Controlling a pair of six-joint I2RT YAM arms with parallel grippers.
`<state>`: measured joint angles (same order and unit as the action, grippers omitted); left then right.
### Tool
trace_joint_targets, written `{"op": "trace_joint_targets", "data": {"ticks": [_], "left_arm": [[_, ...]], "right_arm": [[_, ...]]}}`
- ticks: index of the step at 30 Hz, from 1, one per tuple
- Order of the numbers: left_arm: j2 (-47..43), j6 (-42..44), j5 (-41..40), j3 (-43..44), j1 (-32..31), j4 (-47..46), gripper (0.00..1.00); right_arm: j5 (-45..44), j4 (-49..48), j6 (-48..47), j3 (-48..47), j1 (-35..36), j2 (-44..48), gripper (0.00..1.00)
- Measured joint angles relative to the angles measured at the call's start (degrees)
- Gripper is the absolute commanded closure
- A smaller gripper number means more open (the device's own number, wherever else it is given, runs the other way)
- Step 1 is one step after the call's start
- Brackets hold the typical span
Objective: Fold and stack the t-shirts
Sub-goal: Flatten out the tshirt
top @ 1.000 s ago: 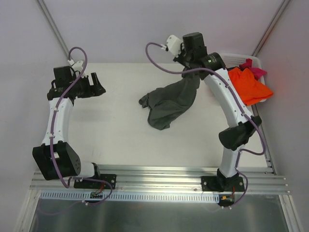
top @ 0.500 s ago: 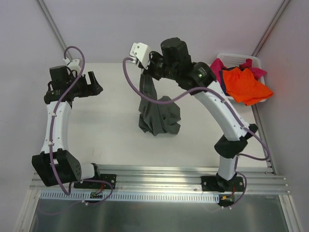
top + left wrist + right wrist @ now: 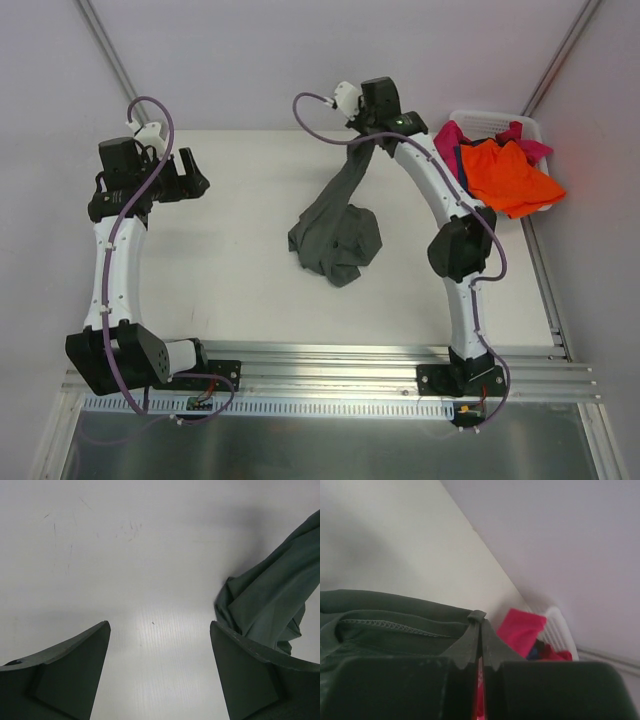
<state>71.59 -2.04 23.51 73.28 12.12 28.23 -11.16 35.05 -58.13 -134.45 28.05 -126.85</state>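
The dark grey-olive t-shirt (image 3: 335, 235) hangs from the right hand (image 3: 367, 138), its lower part heaped mid-tabletop (image 3: 230, 270). That hand's fingers are pressed together, pinching the cloth (a stitched edge shows beside them). The left hand (image 3: 188, 175), spread wide, hovers well apart at the left. An orange t-shirt (image 3: 510, 175) and a magenta t-shirt (image 3: 447, 135) lie in the white basket (image 3: 490, 116).
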Motion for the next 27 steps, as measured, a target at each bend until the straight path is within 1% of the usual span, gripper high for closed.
{"op": "trace_joint_targets", "data": {"ticks": [5,7,10,13,16,20,23,27], "left_arm": [[0.0,0.0,0.1,-0.9,0.4,0.1,0.18],[0.1,0.0,0.1,-1.0,0.8,0.4,0.19],[0.4,-0.1,0.2,-1.0,1.3,0.4,0.19],[0.9,-0.5,0.8,-1.0,2.3,0.3,0.19],[1.6,-1.3,1.5,-1.0,3.4,0.4,0.19],[1.7,-1.6,1.7,-1.0,3.9,0.3,0.19],[1.7,-1.7,1.8,-1.0,3.9,0.4,0.19],[0.8,-1.8,1.9,-2.1,3.9,0.2,0.19]], "right_arm": [[-8.1,0.5,1.7,-0.9,-8.6,0.0,1.00],[-8.9,0.9,3.1,-1.2,-11.1,0.8,1.00],[-9.1,1.5,3.5,0.6,-11.6,5.4,1.00],[-8.7,1.7,3.4,-0.1,-6.7,10.7,1.00],[-7.3,0.6,2.8,-3.8,2.0,14.3,1.00],[-5.1,-3.9,-0.4,-6.7,13.8,16.7,1.00],[-4.4,-7.8,-3.4,-7.8,19.1,16.7,1.00],[-3.8,-12.9,-6.5,-8.2,23.1,16.7,1.00]]}}
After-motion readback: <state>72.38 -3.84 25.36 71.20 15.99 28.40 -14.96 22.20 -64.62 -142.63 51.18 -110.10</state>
